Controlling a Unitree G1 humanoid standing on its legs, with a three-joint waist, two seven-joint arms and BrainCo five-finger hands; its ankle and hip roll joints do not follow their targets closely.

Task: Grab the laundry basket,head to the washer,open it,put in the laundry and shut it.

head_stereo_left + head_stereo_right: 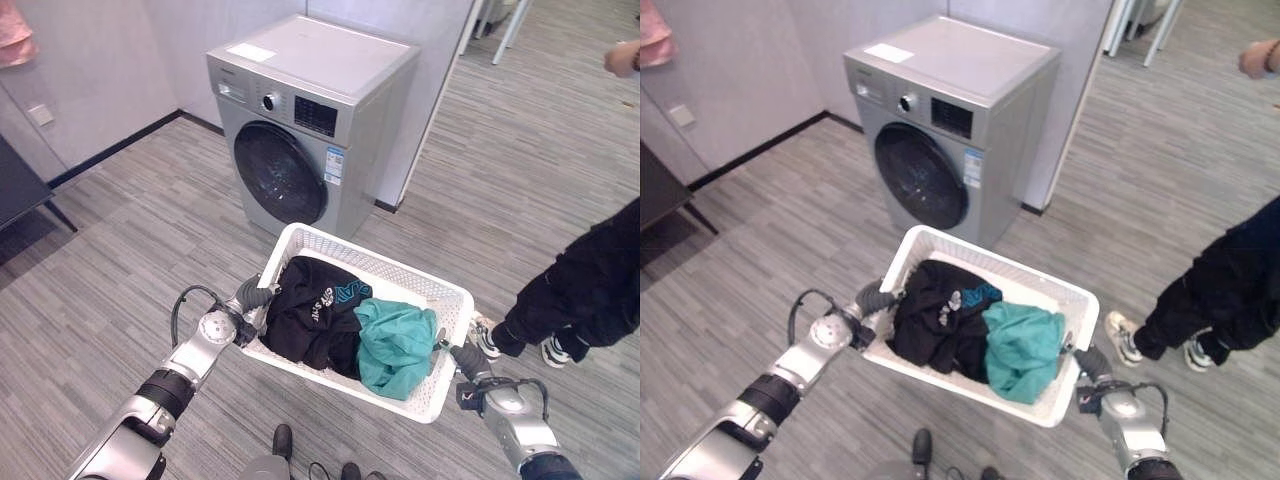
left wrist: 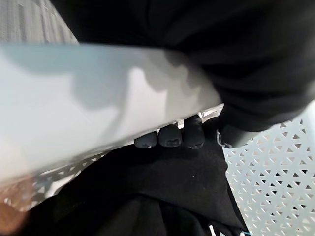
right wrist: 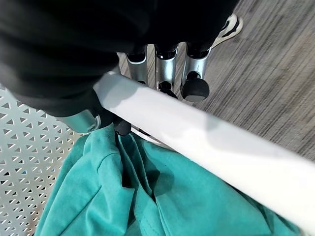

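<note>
grey plank floor (image 1: 130, 260) | washer (image 1: 305, 120) labels unreadable | left hand (image 2: 170, 137), right hand (image 3: 165, 73) curled on basket (image 1: 440, 300) rim

— What's the floor (image 1: 130, 250) like from where you stand?

— Grey wood-look planks, running up to the white walls. The washer (image 1: 305, 120) stands on it against the back wall, door shut.

— Anything else down there?

— A person's sneakers (image 1: 485, 338), off to the right of the washer. At the left edge, a dark table's leg (image 1: 58, 214) rests on the planks.
</note>
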